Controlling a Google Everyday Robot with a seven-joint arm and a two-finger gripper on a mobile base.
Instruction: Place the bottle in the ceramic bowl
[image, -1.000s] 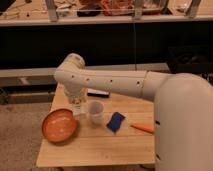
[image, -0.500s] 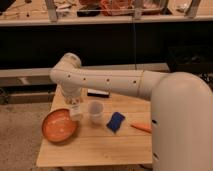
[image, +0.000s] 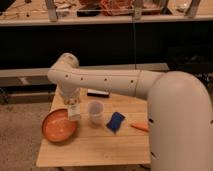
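Tool above bottle, at ceramic bowl rim

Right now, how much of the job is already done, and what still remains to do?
Done: the bottle is off the table, carried at the pincer under the arm's wrist. In hand: the pincer holds it at the right rim of the ceramic bowl, beside the clear cup. Left: bring it over the bowl's middle, lower it and let go. The bowl looks empty so far.
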